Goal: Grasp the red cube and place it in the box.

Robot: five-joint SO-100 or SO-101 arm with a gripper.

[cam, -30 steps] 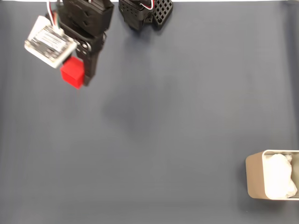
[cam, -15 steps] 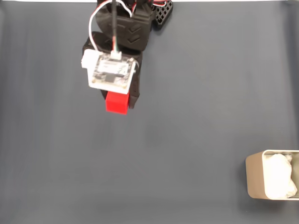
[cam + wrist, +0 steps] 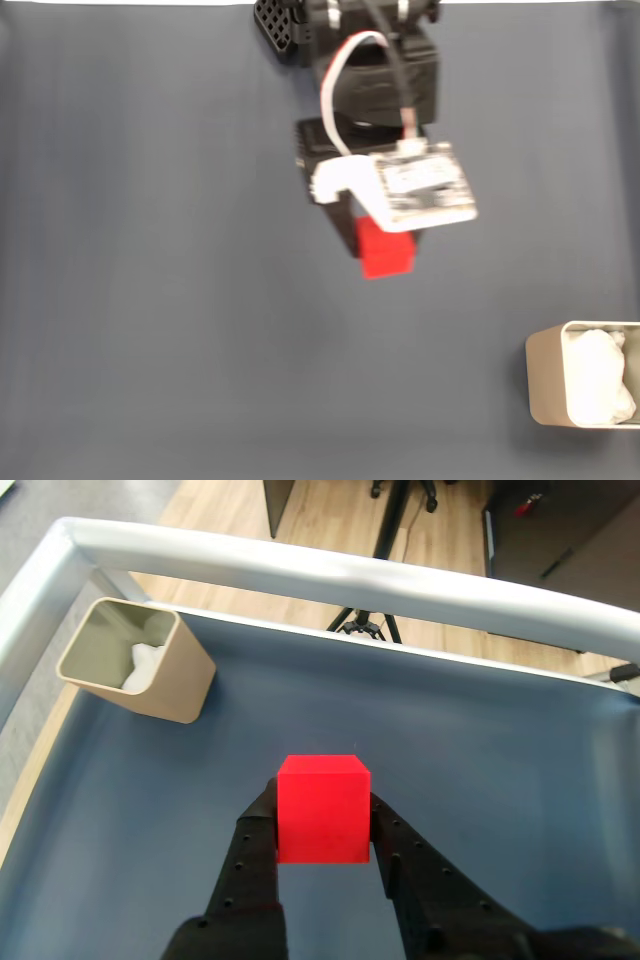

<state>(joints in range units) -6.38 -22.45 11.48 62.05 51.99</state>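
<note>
A dark blue-grey table surface [image 3: 150,330] is seen from above in the fixed view, and in the wrist view [image 3: 520,750] it is bordered by a pale rounded rail [image 3: 330,575], beyond which a wooden floor [image 3: 320,520] is visible. The black arm [image 3: 375,80] is extended from the top edge of the fixed view down toward the middle of the table, with a white circuit board [image 3: 425,185] and a looped white cable [image 3: 335,90] carried on its upper side. The box [image 3: 560,390] is placed at the lower right edge of the fixed view, partly cut off by the frame, with white lumpy padding [image 3: 598,390] inside; in the wrist view the box [image 3: 150,680] is seen upright at the upper left, well apart from the arm. The gripper [image 3: 322,825] is shown in the wrist view reaching forward from the bottom edge, its two black fingers [image 3: 250,860] pressed against opposite side faces of the red cube [image 3: 322,808]. The jaws are thus clamped on the cube. In the fixed view the red cube [image 3: 386,250] is seen below the circuit board, near the middle of the table, partly covered by the board.
</note>
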